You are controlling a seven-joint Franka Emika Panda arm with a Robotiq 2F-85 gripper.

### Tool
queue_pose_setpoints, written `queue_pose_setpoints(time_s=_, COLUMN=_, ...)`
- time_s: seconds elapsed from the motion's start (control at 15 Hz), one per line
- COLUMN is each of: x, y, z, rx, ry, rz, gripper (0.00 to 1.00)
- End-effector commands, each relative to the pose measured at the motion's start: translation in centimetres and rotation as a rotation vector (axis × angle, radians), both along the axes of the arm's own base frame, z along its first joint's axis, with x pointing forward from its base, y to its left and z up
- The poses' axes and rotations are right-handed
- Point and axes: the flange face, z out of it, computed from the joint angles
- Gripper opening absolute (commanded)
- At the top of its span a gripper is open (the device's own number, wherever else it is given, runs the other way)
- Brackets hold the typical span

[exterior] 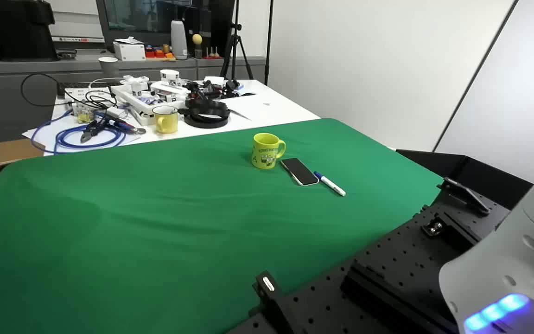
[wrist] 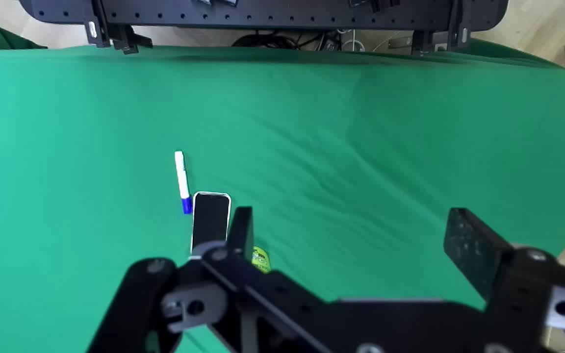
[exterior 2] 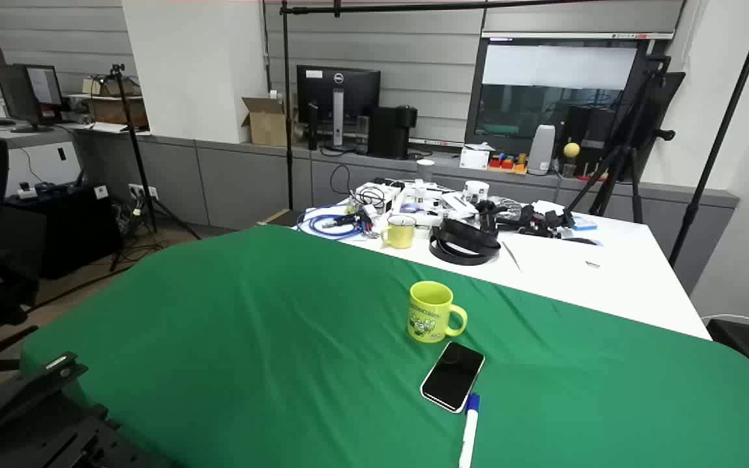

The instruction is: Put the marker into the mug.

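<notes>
The hand [wrist: 348,230] is spread and empty; the marker [exterior: 330,183] lies on the green-draped counter [exterior: 155,222], capped end just beside the phone [exterior: 300,171]. Gripping squarely across its white middle should clear the phone and suit entry into the mug [exterior: 265,151].

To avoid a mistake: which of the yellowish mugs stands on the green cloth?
The yellow-green mug beside the phone; the yellow mug stands on the white table.

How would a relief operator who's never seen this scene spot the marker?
On the green cloth, find the yellow-green mug, then the phone lying beside it. The marker lies by the phone's end farther from the mug. Unlike its neighbours, it's a slim white stick, blue at the end nearest the phone.
</notes>
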Motion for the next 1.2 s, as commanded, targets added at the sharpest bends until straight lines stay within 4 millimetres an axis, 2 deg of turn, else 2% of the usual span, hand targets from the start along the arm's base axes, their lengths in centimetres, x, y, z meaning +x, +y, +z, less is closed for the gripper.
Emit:
queue_pose_setpoints(time_s=0.0, x=0.0, y=0.0, z=0.1, rx=0.0, ry=0.001, rz=0.0, gripper=1.0)
queue_pose_setpoints(time_s=0.73, x=0.0, y=0.0, z=0.1, rx=0.0, ry=0.001, rz=0.0, gripper=1.0)
queue_pose_setpoints(time_s=0.93, x=1.9, y=-2.1, z=-2.2, rx=-0.031, ry=-0.027, rz=0.024, gripper=1.0)
queue_pose_setpoints(time_s=1.13, x=4.1, y=-5.0, z=-4.3, rx=-0.054, ry=-0.072, rz=0.133, gripper=1.0)
